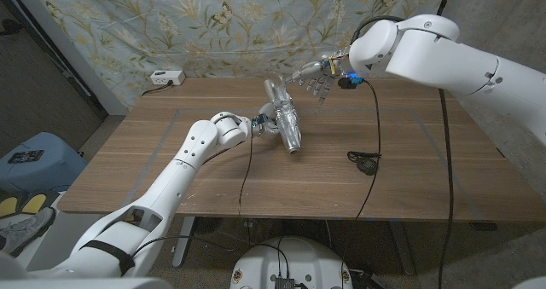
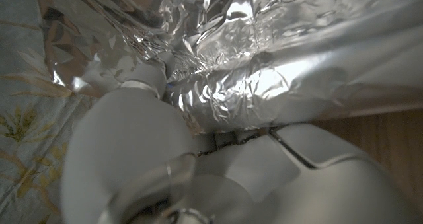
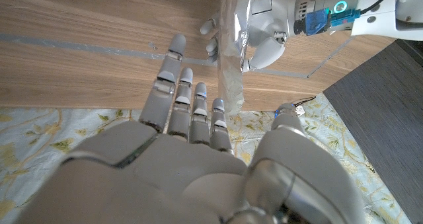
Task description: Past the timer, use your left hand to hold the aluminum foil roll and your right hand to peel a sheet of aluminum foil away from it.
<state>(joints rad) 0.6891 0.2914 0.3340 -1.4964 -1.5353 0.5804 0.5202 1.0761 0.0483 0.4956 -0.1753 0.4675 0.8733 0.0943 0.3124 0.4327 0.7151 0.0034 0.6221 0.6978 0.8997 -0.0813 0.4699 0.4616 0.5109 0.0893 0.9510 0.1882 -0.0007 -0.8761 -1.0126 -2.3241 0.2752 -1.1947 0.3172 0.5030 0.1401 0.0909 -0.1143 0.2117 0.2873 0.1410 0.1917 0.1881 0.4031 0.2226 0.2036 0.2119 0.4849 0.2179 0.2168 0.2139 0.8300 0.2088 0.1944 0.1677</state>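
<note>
The aluminum foil roll [image 1: 289,127] stands tilted on the table's middle, with a crinkled loose sheet rising at its far end. My left hand [image 1: 263,124] grips the roll from the side; in the left wrist view its pale fingers [image 2: 132,138] wrap under the wrinkled foil [image 2: 264,65]. My right hand [image 1: 320,78] hovers just past the roll's far end, fingers spread and straight. In the right wrist view the foil sheet [image 3: 231,59] hangs between the thumb and fingers of that hand [image 3: 198,151] without being pinched, and the left hand [image 3: 264,32] holds the roll beyond.
A small white timer [image 1: 166,78] sits at the table's far left corner. A black cable [image 1: 365,161] drops from the right arm past a coiled cord on the table right of the roll. A floral cloth [image 1: 213,25] hangs behind the table.
</note>
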